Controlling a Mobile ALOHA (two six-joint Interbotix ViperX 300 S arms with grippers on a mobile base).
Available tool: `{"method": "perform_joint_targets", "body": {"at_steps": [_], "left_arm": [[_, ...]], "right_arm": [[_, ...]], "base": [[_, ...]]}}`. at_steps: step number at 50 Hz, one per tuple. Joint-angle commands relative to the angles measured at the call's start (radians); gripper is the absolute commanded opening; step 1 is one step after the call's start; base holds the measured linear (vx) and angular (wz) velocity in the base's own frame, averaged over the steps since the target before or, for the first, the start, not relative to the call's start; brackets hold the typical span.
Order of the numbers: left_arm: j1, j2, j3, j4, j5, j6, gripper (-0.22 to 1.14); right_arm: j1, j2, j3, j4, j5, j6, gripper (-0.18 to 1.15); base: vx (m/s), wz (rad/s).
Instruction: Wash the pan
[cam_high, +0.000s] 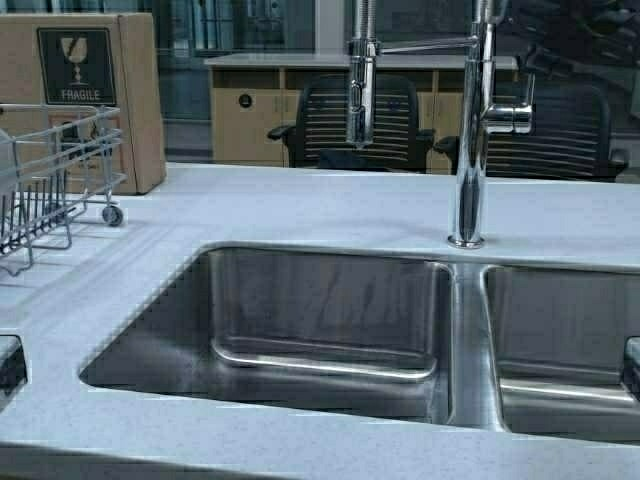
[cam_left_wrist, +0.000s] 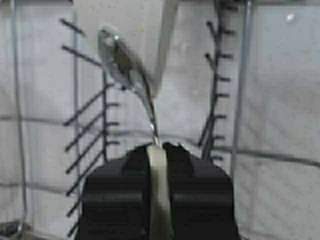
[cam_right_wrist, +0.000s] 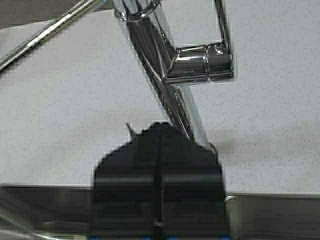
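In the left wrist view my left gripper (cam_left_wrist: 159, 147) is shut on a spoon's pale handle (cam_left_wrist: 159, 190), seen edge-on between the jaws. A shiny metal neck (cam_left_wrist: 127, 67) runs from the handle to the spoon's oval bowl. The spoon hangs over the wire dish rack (cam_left_wrist: 85, 125). The high view shows no left gripper, and no pan. My right gripper (cam_right_wrist: 159, 127) is shut on nothing, just right of the chrome faucet's column (cam_right_wrist: 165, 85), by the top of its lever (cam_right_wrist: 200, 62).
A double steel sink, left basin (cam_high: 320, 300) and right basin (cam_high: 560, 330), is set in a pale speckled counter (cam_high: 300, 205). The tall faucet (cam_high: 468, 140) stands behind the divider, its spray head (cam_high: 360, 90) over the left basin. The dish rack (cam_high: 50, 180) and a cardboard box (cam_high: 90, 90) stand at the left.
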Motion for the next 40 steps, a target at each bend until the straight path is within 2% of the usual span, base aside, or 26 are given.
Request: {"method": "perform_joint_targets", "body": {"at_steps": [1,10,22,28,37,40], "left_arm": [[0.014,0.000,-0.029,0.003,-0.023,-0.014,0.03],[0.014,0.002,-0.029,0.009,-0.041,-0.031,0.07],[0.014,0.028,-0.041,0.015,-0.041,-0.051,0.33],[0.015,0.037,-0.051,0.018,-0.041,-0.074,0.53],[0.014,0.040,-0.066,0.018,-0.041,-0.091,0.99],[0.015,0.037,-0.071,0.018,-0.041,-0.101,1.04]], "right_arm": [[0.002,-0.006,-0.011,-0.002,-0.011,0.000,0.05],[0.000,-0.005,-0.011,-0.002,-0.011,0.000,0.05],[0.002,-0.005,-0.009,-0.002,-0.011,0.000,0.05],[0.000,-0.003,-0.009,-0.002,-0.011,0.000,0.05],[0.000,0.006,-0.012,-0.002,-0.011,0.000,0.05],[0.002,0.008,-0.011,-0.002,-0.011,0.000,0.05]], "base": [[0.01,0.00],[0.01,0.01],[0.01,0.01],[0.01,0.01],[0.01,0.00],[0.00,0.00]]}}
